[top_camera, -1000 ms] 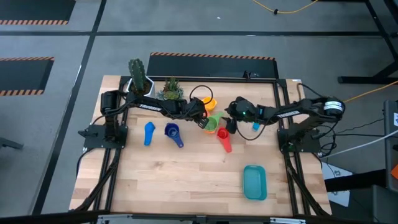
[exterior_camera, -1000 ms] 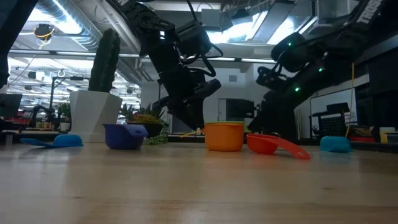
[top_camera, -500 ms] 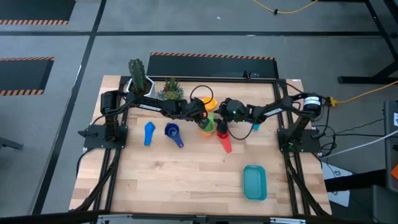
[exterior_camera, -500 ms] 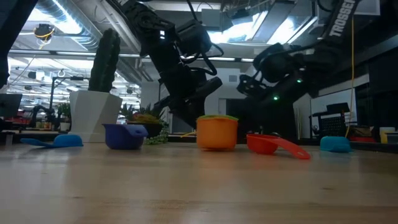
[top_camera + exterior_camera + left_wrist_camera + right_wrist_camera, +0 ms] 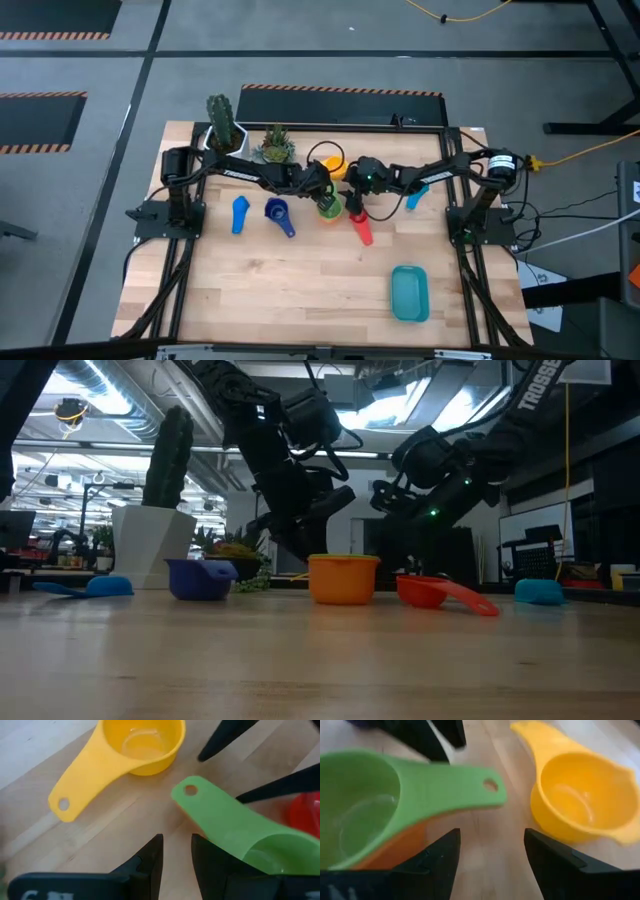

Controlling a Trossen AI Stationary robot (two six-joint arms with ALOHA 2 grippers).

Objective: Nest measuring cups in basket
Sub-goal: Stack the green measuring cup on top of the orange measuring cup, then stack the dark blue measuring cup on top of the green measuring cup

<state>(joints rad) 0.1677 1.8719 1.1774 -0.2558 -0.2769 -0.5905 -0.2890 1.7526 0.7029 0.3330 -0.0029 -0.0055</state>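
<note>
A green cup (image 5: 365,805) sits inside the orange cup (image 5: 343,580), which stands on the table at mid-table. Its handle (image 5: 200,800) points toward the yellow cup (image 5: 335,165). My left gripper (image 5: 177,857) is open just left of the pair, with bare table in its gap. My right gripper (image 5: 492,845) is open and comes in from the right. The green handle's free end (image 5: 490,787) lies just ahead of its gap. The red cup (image 5: 360,225), dark blue cup (image 5: 280,213) and light blue cup (image 5: 238,213) lie apart. The teal basket (image 5: 409,292) is near the front right. My left gripper has one finger (image 5: 207,860) close beside the green cup's bowl (image 5: 260,850); I cannot tell whether it touches. My right gripper has the outer side of one finger (image 5: 437,855) against the orange cup's wall (image 5: 405,847), under the green handle. It slants down from the table's right. The cup stands upright on the table.
Two potted plants (image 5: 222,125) (image 5: 273,145) stand at the far left, one in a white pot (image 5: 150,545). A small light-blue thing (image 5: 411,199) lies under the right arm. The near half of the table around the basket is bare wood.
My right gripper has gone toward the table's left and slightly down, up to the orange cup. The orange cup with the green one in it has slid a little toward the table's left, staying upright.
</note>
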